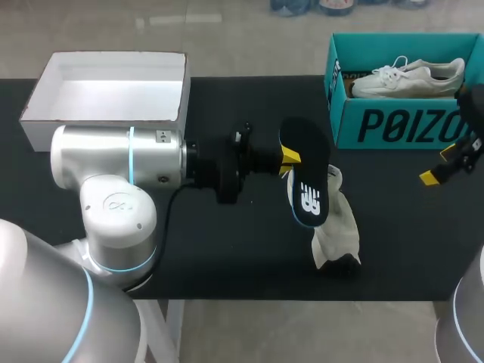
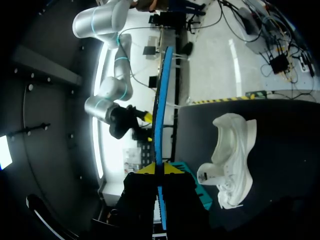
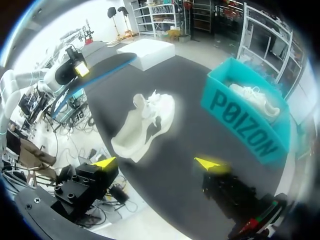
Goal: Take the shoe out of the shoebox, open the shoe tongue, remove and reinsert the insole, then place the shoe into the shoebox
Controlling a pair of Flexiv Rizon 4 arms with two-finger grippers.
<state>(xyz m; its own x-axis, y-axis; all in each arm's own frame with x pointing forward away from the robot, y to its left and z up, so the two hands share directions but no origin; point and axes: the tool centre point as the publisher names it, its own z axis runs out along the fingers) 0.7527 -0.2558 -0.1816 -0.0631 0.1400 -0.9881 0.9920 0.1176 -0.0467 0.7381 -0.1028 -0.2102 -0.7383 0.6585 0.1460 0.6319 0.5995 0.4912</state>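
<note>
Shoe (image 1: 336,231) lies on the counter (image 1: 227,249) beneath the insole (image 1: 306,170), which the left tool (image 1: 288,163) grips raised, seemingly ready for reinsertion; the right tool (image 3: 156,163) hangs wide open and empty by the shoebox (image 1: 393,121)

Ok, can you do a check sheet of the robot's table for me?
Surface: black table.
Job's things: insole held up in the air near the shoe, which lies on the table; teal shoebox holds a second shoe.
Clutter: open white box at the far left corner.
Tools: left tool shut on the insole; right tool open, holding nothing.
Cables: black cable on the left arm.
Surroundings: grey floor, shelving and lab equipment.
</note>
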